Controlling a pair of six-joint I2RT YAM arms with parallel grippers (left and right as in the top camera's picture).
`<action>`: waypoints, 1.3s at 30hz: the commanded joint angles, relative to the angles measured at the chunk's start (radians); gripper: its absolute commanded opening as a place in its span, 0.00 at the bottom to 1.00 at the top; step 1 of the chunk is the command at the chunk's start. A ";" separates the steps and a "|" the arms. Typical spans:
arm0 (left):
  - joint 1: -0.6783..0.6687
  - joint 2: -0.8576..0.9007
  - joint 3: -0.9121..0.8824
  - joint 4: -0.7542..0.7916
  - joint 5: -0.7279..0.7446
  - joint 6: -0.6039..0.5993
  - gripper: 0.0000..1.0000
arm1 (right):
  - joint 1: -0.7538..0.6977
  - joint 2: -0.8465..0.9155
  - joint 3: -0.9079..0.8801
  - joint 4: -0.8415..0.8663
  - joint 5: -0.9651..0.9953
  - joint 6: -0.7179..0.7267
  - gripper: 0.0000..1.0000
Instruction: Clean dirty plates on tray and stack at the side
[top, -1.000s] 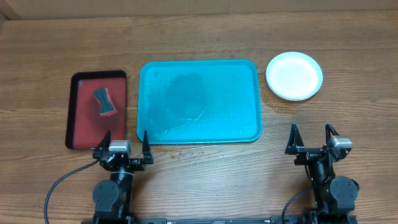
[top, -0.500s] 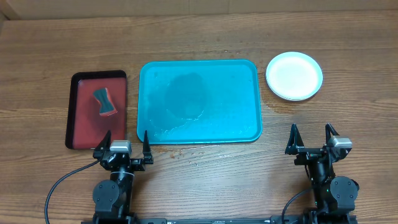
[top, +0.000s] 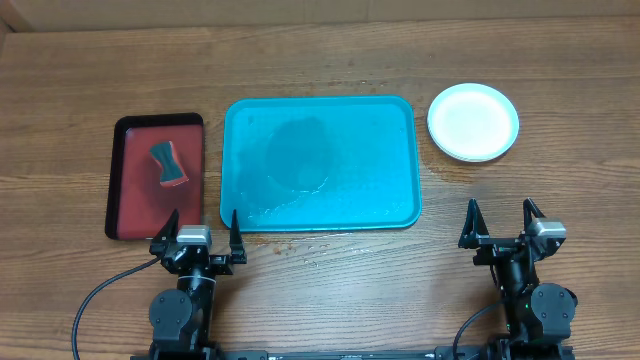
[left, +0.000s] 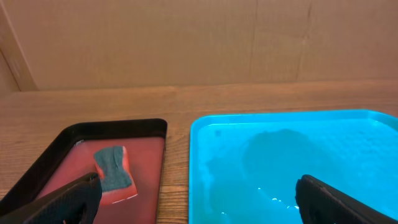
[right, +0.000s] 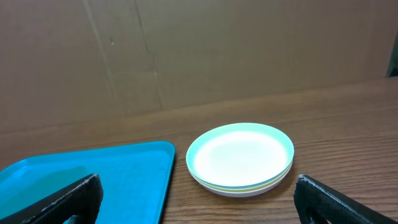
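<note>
On the counter (top: 330, 60) seen from overhead, the tray (top: 320, 165) lies with its long axis running left to right, its surface wet with a dark patch and droplets. Just beside its left rim, a narrow strip of wood apart, sits a small red tray (top: 130, 190) holding a sponge (top: 168, 166). The plates (top: 473, 122) are stacked off the tray's far right corner, near it but not touching. The left hand (top: 203, 225) hovers at the tray's near left corner, fingers spread wide and holding nothing; the right hand (top: 499, 212) is likewise wide and unladen, with bare wood between it and the stack. From the left wrist, both trays' rims show side by side. From the right wrist, the stack (right: 240, 155) lies flat, mint-blue on top, yellow-green and white edges beneath.
</note>
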 joint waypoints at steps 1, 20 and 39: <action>-0.004 -0.012 -0.005 0.003 0.012 0.023 1.00 | -0.007 -0.008 -0.011 0.007 0.001 -0.003 1.00; -0.004 -0.012 -0.005 0.003 0.012 0.023 1.00 | -0.001 -0.008 -0.011 0.007 -0.006 -0.105 1.00; -0.004 -0.012 -0.005 0.003 0.012 0.023 1.00 | -0.001 -0.008 -0.011 0.008 -0.006 -0.105 1.00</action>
